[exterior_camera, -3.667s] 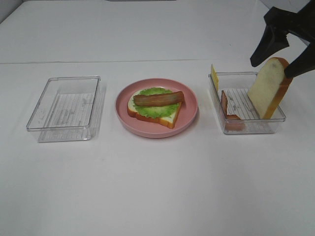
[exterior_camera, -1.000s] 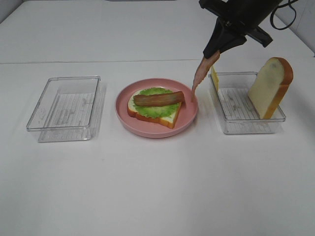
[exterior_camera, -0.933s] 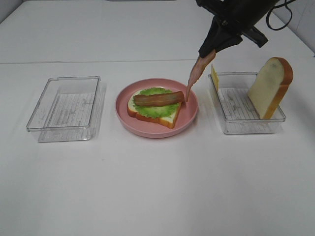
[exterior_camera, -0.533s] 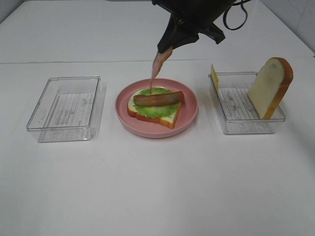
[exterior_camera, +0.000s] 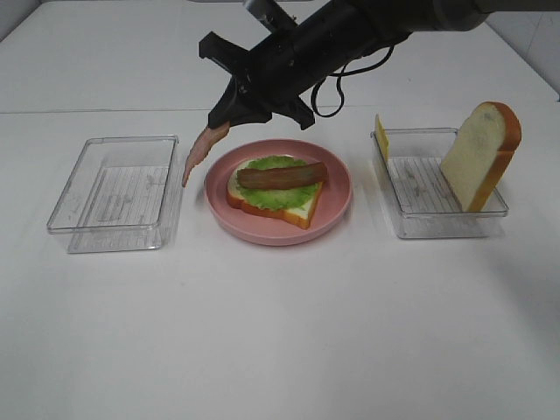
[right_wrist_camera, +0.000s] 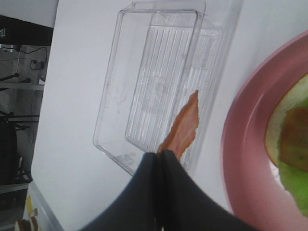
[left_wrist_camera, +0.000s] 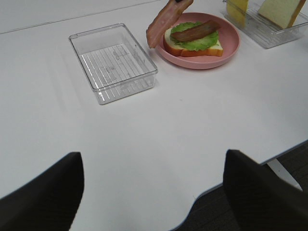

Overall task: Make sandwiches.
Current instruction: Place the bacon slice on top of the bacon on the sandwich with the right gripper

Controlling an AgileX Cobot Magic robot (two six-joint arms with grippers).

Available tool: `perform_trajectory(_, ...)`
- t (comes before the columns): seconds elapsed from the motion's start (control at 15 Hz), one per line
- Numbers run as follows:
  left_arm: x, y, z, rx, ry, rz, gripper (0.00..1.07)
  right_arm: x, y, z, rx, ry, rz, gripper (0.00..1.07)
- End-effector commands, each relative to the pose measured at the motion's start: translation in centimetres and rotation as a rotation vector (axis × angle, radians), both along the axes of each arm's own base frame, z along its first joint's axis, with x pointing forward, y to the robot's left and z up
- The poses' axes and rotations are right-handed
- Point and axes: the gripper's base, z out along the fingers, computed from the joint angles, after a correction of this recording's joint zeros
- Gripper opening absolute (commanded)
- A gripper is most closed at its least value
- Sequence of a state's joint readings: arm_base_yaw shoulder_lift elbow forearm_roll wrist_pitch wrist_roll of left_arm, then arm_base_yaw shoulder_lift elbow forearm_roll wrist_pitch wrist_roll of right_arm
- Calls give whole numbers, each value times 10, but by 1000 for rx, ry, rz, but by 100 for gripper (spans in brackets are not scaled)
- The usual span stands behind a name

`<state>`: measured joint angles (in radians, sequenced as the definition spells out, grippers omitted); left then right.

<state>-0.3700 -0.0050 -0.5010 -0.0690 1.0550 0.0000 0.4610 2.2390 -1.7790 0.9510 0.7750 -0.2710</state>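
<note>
White table, plain and matt, seen from a high camera. Back near its front edge, the left gripper: dark fingers spread wide, gripping nothing, touching nothing.

Furthest left on the surface, a clear tray with a ribbed floor. Over that tray's wall nearest the plate, in the air and hanging tip-down, a bacon strip. Pinched at its upper end by the right gripper, reaching across from the right side. Fingers pressed tight together on the strip, plain from the right wrist.

In the middle, a pink plate carrying a flat bread slice. On the bread, a lettuce leaf; across the lettuce, a second bacon strip.

Further right, a second clear tray. Standing on edge at its left end, a yellow cheese square. Leaning upright at its right end, another bread slice, crust outward.
</note>
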Motion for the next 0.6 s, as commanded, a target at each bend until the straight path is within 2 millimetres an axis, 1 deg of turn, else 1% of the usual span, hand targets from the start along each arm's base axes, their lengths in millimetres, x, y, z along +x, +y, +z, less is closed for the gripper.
perform_trajectory(0.07,-2,1,0,-5,-28,-7,76,4,-6,-1,-52,-48,-8,0)
perform_trajectory(0.13,-2,1,0,-5,-28,-7,76,4,-8,-2,-79,-43,-21,0)
perform_trajectory(0.4,-2,1,0,-5,-28,-7,76,11,-30,-10,-256,-28,-71,0)
perform_trajectory(0.6,-2,1,0,-5,-28,-7,76,10,-39,-16,-368,-25,-72,0)
